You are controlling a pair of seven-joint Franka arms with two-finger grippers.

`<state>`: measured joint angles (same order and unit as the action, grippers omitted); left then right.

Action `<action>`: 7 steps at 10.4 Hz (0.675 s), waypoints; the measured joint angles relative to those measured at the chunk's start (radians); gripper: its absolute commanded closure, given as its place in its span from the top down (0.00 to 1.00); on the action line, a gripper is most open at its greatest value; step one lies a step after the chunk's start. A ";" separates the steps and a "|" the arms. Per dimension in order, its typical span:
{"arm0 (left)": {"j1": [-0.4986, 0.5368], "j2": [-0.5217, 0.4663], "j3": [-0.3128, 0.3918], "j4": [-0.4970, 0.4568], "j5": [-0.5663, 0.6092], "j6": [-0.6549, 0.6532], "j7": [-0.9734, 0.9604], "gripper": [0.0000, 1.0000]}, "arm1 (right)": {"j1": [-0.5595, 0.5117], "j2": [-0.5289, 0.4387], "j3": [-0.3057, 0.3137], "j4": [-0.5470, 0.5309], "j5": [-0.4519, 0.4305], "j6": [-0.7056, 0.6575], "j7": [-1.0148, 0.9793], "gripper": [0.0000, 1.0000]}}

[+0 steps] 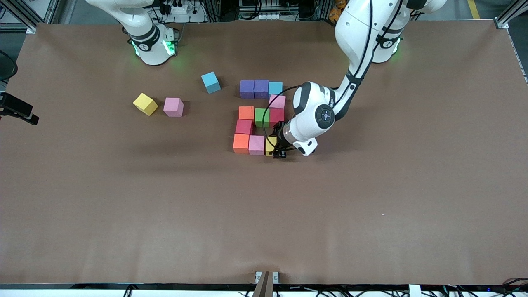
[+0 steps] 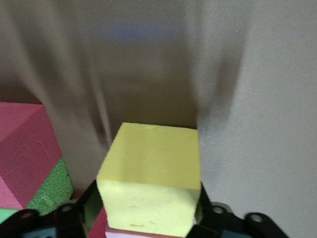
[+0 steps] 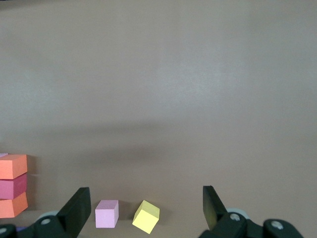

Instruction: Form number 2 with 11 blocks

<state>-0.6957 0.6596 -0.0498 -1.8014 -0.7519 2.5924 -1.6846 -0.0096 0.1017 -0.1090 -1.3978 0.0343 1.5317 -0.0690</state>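
Note:
The number 2 lies in the middle of the table. Its farthest row is two purple blocks [image 1: 253, 88] and a light blue one [image 1: 275, 88]. Below come a pink block [image 1: 277, 101], then orange [image 1: 246, 112], green [image 1: 261, 117] and red [image 1: 276, 116], then a red block [image 1: 243, 126]. The nearest row is orange [image 1: 241, 143], pink [image 1: 256, 144] and yellow [image 1: 270, 145]. My left gripper [image 1: 277, 152] is down at the yellow block [image 2: 151, 173], its fingers [image 2: 91, 206] open on either side with a slight gap. My right gripper [image 3: 146, 191] hangs open and holds nothing.
Three loose blocks lie toward the right arm's end: light blue [image 1: 210, 82], pink [image 1: 173, 107] and yellow [image 1: 145, 103]. The right wrist view shows that pink [image 3: 107, 213] and that yellow [image 3: 146, 216] on the brown table [image 1: 371, 206].

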 measured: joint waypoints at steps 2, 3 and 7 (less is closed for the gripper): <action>0.000 0.000 0.000 0.013 0.000 0.000 0.000 1.00 | 0.000 0.000 0.000 0.000 0.000 0.000 0.000 1.00; 0.000 0.000 0.000 0.018 0.000 0.000 0.000 1.00 | 0.000 0.000 0.000 0.000 0.000 0.000 0.000 1.00; 0.001 -0.028 0.001 0.029 0.000 0.004 0.004 1.00 | 0.000 0.000 0.001 0.000 0.000 0.000 0.000 1.00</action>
<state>-0.6942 0.6316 -0.0491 -1.7719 -0.7519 2.5964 -1.6804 -0.0095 0.1020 -0.1079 -1.3977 0.0347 1.5319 -0.0690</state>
